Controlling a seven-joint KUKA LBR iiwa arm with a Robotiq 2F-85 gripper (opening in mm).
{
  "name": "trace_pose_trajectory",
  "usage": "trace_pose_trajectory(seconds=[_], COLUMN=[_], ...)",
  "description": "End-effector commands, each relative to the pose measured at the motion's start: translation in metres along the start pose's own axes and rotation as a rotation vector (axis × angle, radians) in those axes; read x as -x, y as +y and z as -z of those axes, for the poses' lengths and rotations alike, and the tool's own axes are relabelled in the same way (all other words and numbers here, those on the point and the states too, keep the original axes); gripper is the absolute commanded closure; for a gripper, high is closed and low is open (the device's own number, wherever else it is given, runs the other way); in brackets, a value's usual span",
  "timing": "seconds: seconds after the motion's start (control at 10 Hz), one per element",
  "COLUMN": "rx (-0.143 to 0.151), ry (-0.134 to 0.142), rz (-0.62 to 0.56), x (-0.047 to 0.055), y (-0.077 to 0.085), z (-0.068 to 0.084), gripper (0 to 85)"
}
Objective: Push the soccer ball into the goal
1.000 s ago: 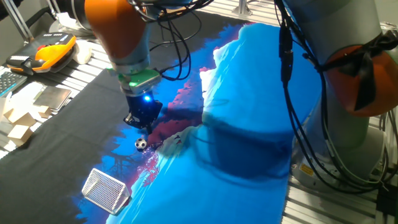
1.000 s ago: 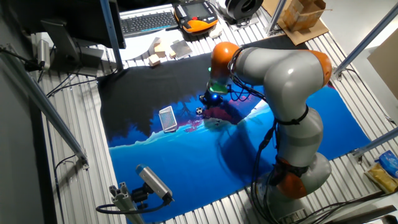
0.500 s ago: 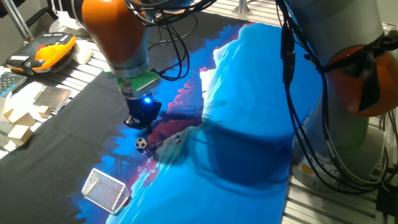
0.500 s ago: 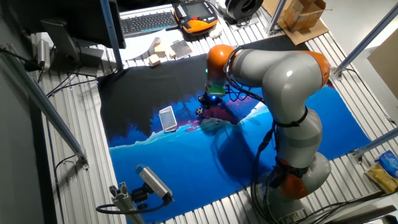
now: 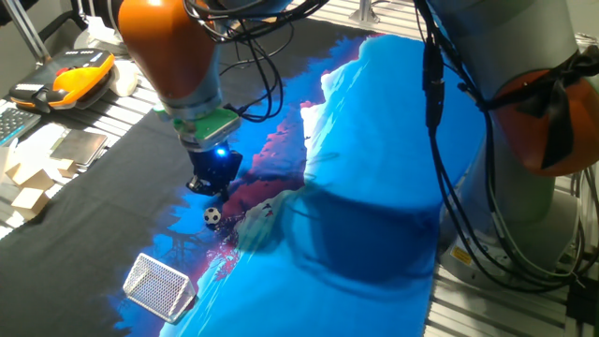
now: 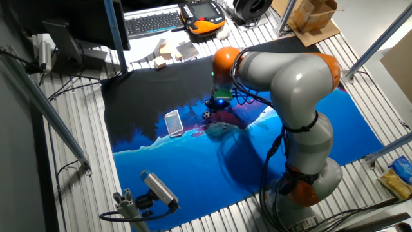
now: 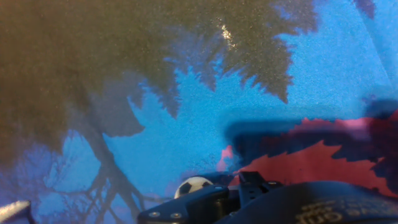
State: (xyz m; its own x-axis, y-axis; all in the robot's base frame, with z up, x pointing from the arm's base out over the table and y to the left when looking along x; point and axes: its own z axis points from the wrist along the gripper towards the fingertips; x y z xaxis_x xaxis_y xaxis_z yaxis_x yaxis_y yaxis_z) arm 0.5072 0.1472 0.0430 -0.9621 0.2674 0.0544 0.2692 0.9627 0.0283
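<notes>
The soccer ball (image 5: 213, 216) is a tiny white ball with black patches on the printed blue and dark mat. The goal (image 5: 159, 284), a small white wire-mesh wedge, sits near the mat's front left corner, a short way from the ball. My gripper (image 5: 207, 186) hangs just behind and above the ball, its fingers together and holding nothing. In the other fixed view the ball (image 6: 206, 115) lies between the gripper (image 6: 213, 104) and the goal (image 6: 172, 122). In the hand view the ball (image 7: 193, 185) peeks out just past the black fingertips (image 7: 208, 202).
A pale patch of the mat's print lies right of the ball. Wooden blocks (image 5: 23, 183), a keyboard (image 6: 153, 22) and an orange pendant (image 5: 75, 77) sit off the mat. A silver camera mount (image 6: 158, 189) stands at the mat's front edge.
My gripper has stayed in place above the ball. The ball and the goal have not moved.
</notes>
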Motion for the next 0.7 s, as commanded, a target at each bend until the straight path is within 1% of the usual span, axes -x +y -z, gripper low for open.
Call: trace_pose_trajectory(seconds=[0.0,0.1,0.2,0.3,0.4,0.6], rx=[0.003,0.006,0.023,0.025,0.035,0.044], ry=[0.001,0.004,0.016,0.024,0.029,0.039], rz=[0.0,-0.002,-0.008,-0.013,-0.018,-0.02], x=[-0.0001,-0.0001,-0.0001,-0.0001,-0.0001,-0.0001], y=[0.0001,0.0001,0.0001,0.0001,0.0001,0.0016], z=[-0.0001,-0.0001,-0.0001,-0.0001,-0.0001,-0.0006], gripper=[85.0,85.0,85.0,85.0,85.0,85.0])
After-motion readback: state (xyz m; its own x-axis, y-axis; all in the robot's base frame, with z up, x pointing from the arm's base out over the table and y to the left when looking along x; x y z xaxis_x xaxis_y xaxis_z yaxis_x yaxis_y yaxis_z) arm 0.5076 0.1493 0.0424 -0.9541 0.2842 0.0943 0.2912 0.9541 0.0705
